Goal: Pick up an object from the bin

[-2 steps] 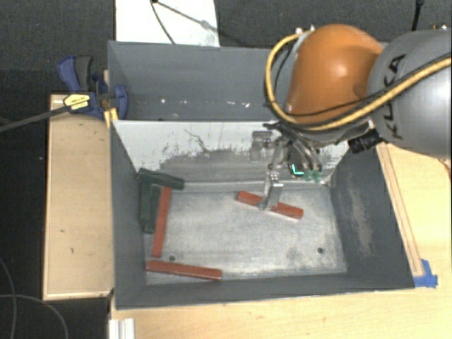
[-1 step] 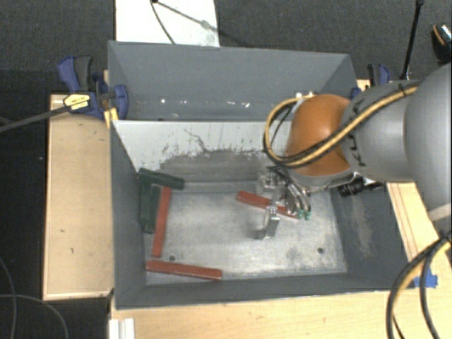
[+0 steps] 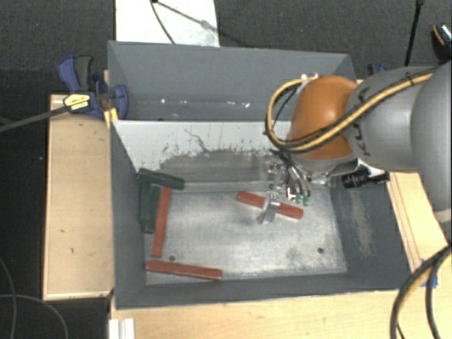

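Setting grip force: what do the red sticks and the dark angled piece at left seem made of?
Red sticks: probably matte plastic or painted wood; even colour, straight edges, no glint. Dark angled piece: dull green-black, perhaps plastic or rubber; no shine.

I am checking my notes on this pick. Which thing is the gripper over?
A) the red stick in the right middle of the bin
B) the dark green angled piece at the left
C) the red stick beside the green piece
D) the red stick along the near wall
A: the gripper is over the red stick lying in the right middle of the bin, while the dark green piece lies far off at the left.
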Tool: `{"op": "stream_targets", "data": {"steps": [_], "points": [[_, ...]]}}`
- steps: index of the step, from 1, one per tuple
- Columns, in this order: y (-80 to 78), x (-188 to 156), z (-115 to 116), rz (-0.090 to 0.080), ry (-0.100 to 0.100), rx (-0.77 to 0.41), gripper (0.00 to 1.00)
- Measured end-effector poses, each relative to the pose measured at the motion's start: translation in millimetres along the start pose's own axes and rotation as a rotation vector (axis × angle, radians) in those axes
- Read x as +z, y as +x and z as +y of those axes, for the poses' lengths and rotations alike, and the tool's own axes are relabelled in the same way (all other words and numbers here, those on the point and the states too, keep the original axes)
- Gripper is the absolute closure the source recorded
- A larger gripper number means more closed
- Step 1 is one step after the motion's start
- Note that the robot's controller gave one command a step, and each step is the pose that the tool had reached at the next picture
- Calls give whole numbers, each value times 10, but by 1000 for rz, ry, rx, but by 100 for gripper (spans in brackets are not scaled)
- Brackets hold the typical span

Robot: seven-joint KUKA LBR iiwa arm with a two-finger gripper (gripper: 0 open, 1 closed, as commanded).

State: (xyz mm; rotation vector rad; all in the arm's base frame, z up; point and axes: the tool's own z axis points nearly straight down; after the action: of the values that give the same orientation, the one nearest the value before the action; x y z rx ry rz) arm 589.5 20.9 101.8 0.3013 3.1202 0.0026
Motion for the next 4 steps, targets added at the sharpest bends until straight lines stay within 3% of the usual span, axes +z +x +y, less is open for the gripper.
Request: {"op": "stream_targets", "data": {"steps": [1, 2, 3, 4], "points": [[85, -69, -36, 6, 3, 258, 0], [207, 325, 243, 10, 4, 466, 0], [203, 319, 241, 8, 4, 465, 0], [202, 316, 242, 8, 4, 464, 100]]}}
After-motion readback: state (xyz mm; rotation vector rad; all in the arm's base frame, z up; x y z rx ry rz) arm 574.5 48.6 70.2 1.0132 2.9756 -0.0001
